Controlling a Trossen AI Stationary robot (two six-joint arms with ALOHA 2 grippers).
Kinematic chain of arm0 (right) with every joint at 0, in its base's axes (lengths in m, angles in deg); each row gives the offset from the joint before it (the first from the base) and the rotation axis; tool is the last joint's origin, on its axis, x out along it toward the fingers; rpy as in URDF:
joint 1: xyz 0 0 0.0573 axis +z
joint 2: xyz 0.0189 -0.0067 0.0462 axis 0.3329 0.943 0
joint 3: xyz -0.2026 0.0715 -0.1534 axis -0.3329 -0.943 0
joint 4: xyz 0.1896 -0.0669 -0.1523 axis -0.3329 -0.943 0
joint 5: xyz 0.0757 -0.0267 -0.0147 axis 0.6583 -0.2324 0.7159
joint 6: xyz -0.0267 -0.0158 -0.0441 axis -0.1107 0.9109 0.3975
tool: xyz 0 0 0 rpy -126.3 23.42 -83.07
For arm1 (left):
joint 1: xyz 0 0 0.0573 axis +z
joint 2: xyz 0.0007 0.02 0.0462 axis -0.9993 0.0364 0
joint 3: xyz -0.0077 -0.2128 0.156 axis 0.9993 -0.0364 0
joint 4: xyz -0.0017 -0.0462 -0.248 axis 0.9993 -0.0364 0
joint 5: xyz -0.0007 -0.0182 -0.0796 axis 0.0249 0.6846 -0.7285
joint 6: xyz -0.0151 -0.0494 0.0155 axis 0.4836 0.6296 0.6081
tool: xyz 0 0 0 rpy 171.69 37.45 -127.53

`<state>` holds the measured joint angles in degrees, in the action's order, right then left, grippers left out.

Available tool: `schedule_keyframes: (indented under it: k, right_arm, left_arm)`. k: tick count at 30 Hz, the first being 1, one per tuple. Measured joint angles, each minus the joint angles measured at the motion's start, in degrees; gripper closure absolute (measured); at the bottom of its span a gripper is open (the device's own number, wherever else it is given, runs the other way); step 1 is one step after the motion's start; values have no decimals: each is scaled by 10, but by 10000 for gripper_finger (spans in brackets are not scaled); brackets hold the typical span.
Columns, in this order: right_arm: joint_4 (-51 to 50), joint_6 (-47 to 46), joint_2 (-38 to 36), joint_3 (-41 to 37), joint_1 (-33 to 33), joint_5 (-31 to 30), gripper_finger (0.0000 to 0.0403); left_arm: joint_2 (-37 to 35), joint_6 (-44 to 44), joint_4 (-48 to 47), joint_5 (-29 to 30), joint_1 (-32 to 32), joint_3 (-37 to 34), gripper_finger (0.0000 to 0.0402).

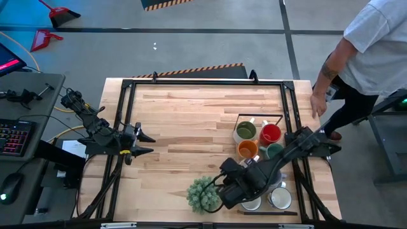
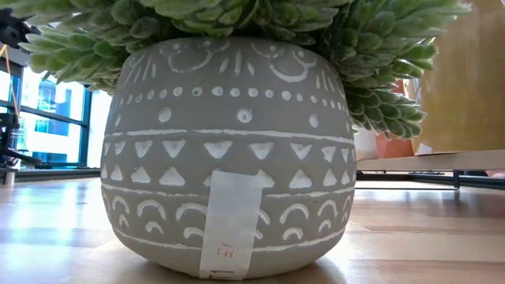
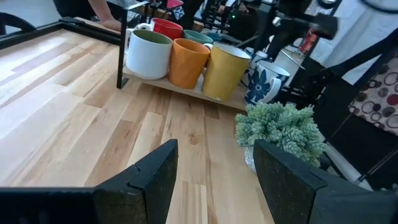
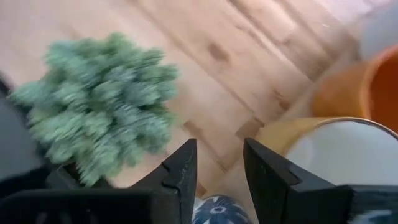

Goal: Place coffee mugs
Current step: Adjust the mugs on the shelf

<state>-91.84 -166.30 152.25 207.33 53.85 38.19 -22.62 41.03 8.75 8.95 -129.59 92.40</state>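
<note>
The coffee mugs [image 1: 257, 141] stand packed on a shelf rack [image 1: 287, 213] at the lower right of the high view — green, red, orange and teal in a square, with 2 white ones nearer the bottom edge. The right gripper [image 1: 234, 184] sits at lower centre, between the rack and the spiky plant [image 1: 203, 194]. Its wrist view shows the fingers parted with nothing between them, above a blue-flowered mug and beside a yellow mug [image 4: 323, 152] — probably lining up its next pick. The left gripper [image 1: 141, 144] waits at middle left, jaws partly open and empty. A person [image 1: 369, 38] stands at the upper right.
</note>
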Motion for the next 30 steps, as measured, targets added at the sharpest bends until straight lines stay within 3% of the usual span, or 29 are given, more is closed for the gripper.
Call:
schedule_keyframes:
  k: [6,12,21,30]
  right_arm:
    - [-30,-63,3,0,-5,-28,295]
    - [-28,-86,3,-18,-26,19,295]
    - [-26,-100,4,-18,-44,26,296]
    - [-28,-103,14,-18,-45,41,350]
  left_arm:
    - [0,-1,0,-1,0,0,204]
    - [0,-1,0,-1,0,0,204]
    - [0,-2,0,-2,0,0,204]
    - [0,-11,-1,-2,0,0,204]
